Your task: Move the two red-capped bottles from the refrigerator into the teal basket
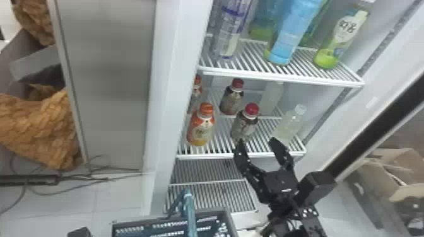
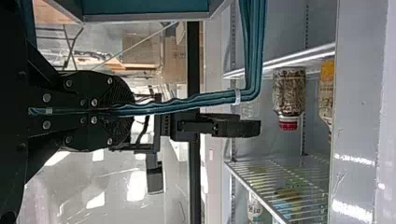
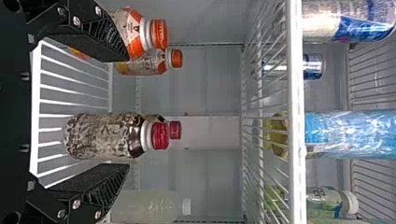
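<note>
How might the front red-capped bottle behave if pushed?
The front red-capped bottle could tip under a high push, since it stands taller than wide. Its rounded body might roll once down. The slatted wire shelf may catch its base.

Two mottled, red-capped bottles point(image 1: 246, 125) stand upright, front and back, on a refrigerator point(image 1: 172, 72) shelf point(image 1: 217, 155); the teal basket point(image 2: 144, 6) hangs by its handles.
</note>
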### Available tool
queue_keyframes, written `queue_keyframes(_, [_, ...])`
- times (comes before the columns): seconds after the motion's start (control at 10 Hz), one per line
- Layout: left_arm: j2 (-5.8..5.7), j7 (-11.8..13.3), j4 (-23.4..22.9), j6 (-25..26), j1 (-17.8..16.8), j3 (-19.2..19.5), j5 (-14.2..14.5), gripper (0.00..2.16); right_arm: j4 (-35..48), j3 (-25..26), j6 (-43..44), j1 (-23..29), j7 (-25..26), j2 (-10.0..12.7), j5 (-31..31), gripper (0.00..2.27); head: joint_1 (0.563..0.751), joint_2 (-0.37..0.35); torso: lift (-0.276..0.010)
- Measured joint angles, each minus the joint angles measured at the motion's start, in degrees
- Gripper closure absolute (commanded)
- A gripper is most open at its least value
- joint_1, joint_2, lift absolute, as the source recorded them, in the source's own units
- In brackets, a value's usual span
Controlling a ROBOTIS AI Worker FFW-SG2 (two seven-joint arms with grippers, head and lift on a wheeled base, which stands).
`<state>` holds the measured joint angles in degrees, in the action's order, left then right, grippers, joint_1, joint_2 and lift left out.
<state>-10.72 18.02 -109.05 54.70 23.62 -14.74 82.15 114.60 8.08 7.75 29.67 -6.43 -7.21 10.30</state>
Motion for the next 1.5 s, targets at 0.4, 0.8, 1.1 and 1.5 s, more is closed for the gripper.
queue_keyframes(0.4, [0.00,0.0,0.0,0.0,0.0,0.0,0.0,1.11,-5.4,1.3,0.1,-5.1,-0.2,-0.1,-3.0,0.20,0.695,-0.350,-0.228])
queue_keyframes(0.8, [0.00,0.0,0.0,0.0,-0.1,-0.2,0.0,1.11,-10.9,2.1,0.0,-10.4,-0.2,-0.3,-5.8,0.07,0.695,-0.350,-0.228])
queue_keyframes(1.1, [0.00,0.0,0.0,0.0,-0.2,-0.3,0.1,1.11,-15.7,2.1,0.1,-14.4,-1.3,-0.5,-5.2,0.07,0.695,-0.350,-0.228])
queue_keyframes(1.5, [-0.09,0.0,0.3,-0.1,-0.5,-0.6,0.3,1.11,-19.7,1.4,0.1,-18.7,-2.6,-0.9,-4.7,0.07,0.695,-0.350,-0.228])
